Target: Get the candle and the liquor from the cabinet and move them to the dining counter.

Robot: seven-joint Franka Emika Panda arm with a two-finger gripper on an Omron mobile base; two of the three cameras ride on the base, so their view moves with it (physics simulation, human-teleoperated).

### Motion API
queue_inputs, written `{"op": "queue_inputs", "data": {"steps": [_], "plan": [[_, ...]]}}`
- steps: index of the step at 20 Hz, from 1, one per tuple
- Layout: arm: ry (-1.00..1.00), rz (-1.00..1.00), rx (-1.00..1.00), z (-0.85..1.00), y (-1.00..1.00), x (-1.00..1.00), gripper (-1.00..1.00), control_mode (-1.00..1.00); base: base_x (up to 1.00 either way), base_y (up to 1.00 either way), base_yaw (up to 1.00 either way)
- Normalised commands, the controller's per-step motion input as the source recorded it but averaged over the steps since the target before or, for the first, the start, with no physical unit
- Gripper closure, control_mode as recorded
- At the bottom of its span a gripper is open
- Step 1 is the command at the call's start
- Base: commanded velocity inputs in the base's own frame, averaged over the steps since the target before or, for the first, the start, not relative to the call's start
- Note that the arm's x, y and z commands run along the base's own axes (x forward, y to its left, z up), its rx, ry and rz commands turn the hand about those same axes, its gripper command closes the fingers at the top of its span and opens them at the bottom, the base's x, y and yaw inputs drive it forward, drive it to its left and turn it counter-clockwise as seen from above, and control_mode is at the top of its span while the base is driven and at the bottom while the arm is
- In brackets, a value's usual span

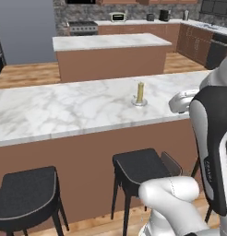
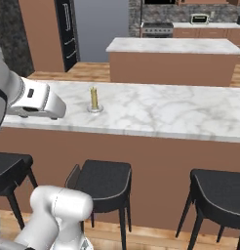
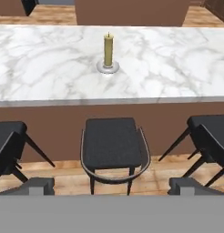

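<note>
The candle (image 1: 140, 93) (image 2: 94, 99) (image 3: 108, 51), a pale-yellow stick on a small silvery dish, stands upright on the dining counter (image 1: 64, 110) (image 2: 180, 110) (image 3: 45, 68), about midway between its front and back edges. My gripper (image 3: 113, 185) hangs back from the counter on the stool side, apart from the candle. It is open, with its dark fingertips (image 3: 38, 185) spread wide and nothing between them. My white hand (image 1: 181, 101) (image 2: 38, 101) hovers at counter height. The liquor and the cabinet are out of view.
Black stools (image 1: 140, 168) (image 2: 105, 180) (image 3: 113, 143) line the front of the dining counter, below my hand. Behind it stands a shorter marble-topped island (image 1: 110, 42) (image 2: 173, 46), with a range (image 1: 83, 26) and brown base units along the far wall.
</note>
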Motion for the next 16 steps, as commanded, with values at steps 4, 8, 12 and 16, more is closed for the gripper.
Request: {"op": "queue_inputs", "data": {"steps": [4, 8, 12, 16], "plan": [[0.0, 0.0, 0.0, 0.0, 0.0, 0.0, -1.0, 1.0, -0.74, -1.0, -0.16], [0.0, 0.0, 0.0, 0.0, 0.0, 0.0, -1.0, 1.0, -0.37, -1.0, -0.15], [0.0, 0.0, 0.0, 0.0, 0.0, 0.0, -1.0, 1.0, -0.07, -1.0, -0.14], [0.0, 0.0, 0.0, 0.0, 0.0, 0.0, -1.0, 1.0, 0.0, -1.0, -0.08]]}}
